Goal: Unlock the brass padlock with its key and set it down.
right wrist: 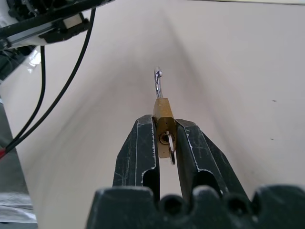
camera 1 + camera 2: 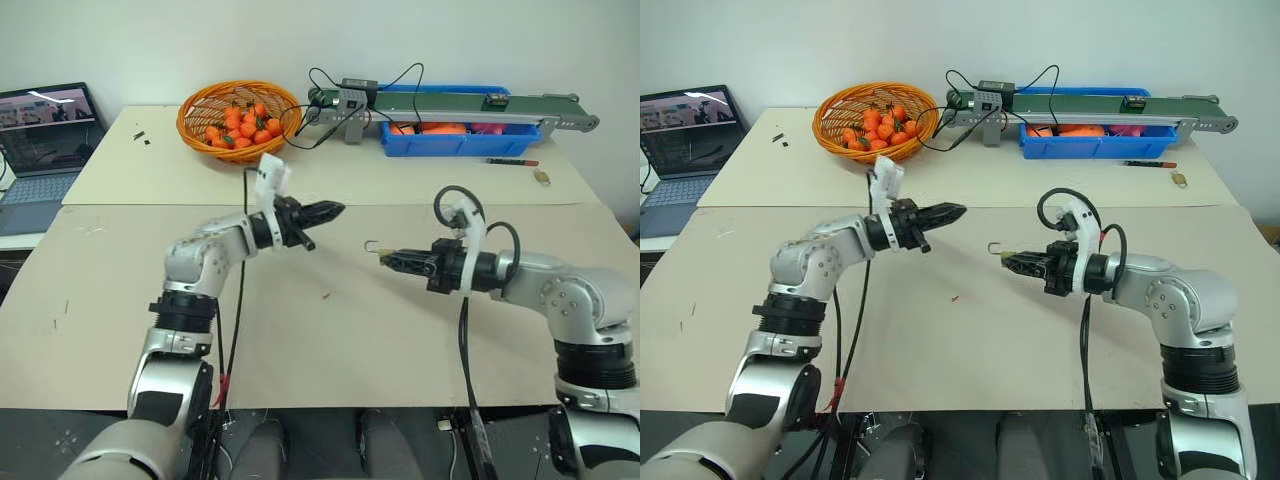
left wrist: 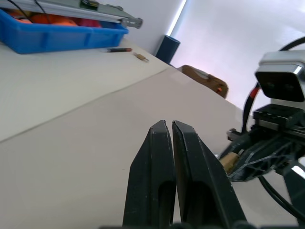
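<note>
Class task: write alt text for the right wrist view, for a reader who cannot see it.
Two black fingers clamp a small brass padlock above a beige table, its silver shackle pointing away and a key in its keyhole.

1. The left arm is reaching forward over the table, its left gripper (image 2: pixel 335 210) pointing level toward the right, fingers pressed together and empty.
2. The right gripper (image 2: pixel 388 260) is pointing left, tilted slightly down, clamping the padlock (image 1: pixel 163 125).
</note>
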{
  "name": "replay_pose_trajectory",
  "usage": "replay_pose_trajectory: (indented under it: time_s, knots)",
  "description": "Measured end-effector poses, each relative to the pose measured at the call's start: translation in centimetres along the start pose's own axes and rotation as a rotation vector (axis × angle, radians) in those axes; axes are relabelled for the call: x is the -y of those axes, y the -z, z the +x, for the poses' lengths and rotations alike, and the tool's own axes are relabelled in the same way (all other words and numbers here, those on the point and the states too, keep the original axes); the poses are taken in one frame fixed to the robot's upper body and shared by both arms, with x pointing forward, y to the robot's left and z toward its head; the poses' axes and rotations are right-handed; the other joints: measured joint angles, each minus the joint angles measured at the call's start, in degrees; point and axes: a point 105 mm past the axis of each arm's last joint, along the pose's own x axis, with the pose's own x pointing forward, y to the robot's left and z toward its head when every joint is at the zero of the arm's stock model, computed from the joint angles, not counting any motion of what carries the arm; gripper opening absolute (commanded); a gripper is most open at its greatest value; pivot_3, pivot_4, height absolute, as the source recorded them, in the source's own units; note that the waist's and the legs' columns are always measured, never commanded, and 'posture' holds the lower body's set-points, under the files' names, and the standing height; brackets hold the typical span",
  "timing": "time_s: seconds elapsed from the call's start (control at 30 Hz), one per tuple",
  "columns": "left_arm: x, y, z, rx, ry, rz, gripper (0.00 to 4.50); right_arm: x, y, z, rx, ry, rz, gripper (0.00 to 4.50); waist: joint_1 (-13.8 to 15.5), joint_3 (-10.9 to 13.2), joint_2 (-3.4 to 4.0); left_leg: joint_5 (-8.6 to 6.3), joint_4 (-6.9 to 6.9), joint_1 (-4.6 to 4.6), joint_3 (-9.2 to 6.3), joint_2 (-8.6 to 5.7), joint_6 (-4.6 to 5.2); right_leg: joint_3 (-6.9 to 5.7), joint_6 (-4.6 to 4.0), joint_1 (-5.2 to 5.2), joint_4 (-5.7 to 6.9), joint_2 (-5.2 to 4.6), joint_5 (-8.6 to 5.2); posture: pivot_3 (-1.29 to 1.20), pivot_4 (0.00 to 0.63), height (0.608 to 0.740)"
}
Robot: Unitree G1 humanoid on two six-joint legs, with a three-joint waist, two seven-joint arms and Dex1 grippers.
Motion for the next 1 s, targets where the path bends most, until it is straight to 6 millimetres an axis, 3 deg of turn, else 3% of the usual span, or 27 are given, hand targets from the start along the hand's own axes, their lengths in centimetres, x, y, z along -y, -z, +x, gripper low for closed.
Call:
replay_pose_trajectory:
  time_s: [0.13, 0.23, 0.33, 0.43, 0.67, 1.0]
  knots:
    - [-0.9, -1.1, -1.6, 0.02, -0.037, 0.075, 0.22, -0.4, 0.3, 0.6, -0.006, -0.024, 0.05, 0.11, 0.1, 0.0, 0.0, 0.0, 0.0, -0.03, 0.0, 0.0, 0.0, 0.0, 0.0, -0.01, 0.0, 0.0, 0.0, 0.0, 0.15, 0.717]
    - [0.2, -1.1, -3.3, -0.014, 0.037, 0.208, 0.22, -0.3, 0.5, 1.1, -0.007, -0.046, 0.119, 0.11, -0.1, 0.0, 0.0, 0.0, -0.04, -0.03, 0.02, 0.01, -0.01, 0.02, -0.02, -0.07, 0.01, 0.0, 0.01, 0.0, 0.15, 0.717]
    - [1.6, 0.1, -5.0, -0.121, 0.135, 0.391, 0.22, 0.7, 0.6, 1.0, -0.003, -0.034, 0.207, 0.11, 0.1, 0.0, 0.02, 0.02, -0.05, -0.02, 0.03, 0.01, -0.03, 0.03, -0.04, -0.06, 0.01, 0.0, 0.02, 0.0, 0.15, 0.717]
    - [2.2, 1.8, -5.8, -0.211, 0.198, 0.441, 0.22, 0.7, 0.3, 1.3, 0.009, -0.068, 0.267, 0.11, 0.1, 0.0, 0.01, 0.02, -0.04, -0.02, 0.03, 0.01, -0.03, 0.03, -0.04, -0.06, 0.01, 0.0, 0.02, 0.0, 0.15, 0.717]
    - [2.8, 2.8, -6.2, -0.27, 0.26, 0.485, 0.22, 0.8, 0.5, 1.9, 0.003, -0.088, 0.306, 0.11, 0.1, 0.0, 0.01, 0.02, -0.05, -0.04, 0.02, 0.02, -0.03, 0.02, -0.03, -0.07, 0.01, 0.0, 0.02, 0.0, 0.15, 0.717]
    - [3.2, 2.8, -5.7, -0.25, 0.267, 0.49, 0.22, 2.0, 2.9, 3.4, -0.09, -0.053, 0.391, 0.11, -0.2, 0.0, 0.01, 0.02, -0.05, -0.03, 0.03, 0.01, -0.03, 0.02, -0.03, -0.07, 0.03, 0.0, 0.02, 0.0, 0.15, 0.717]
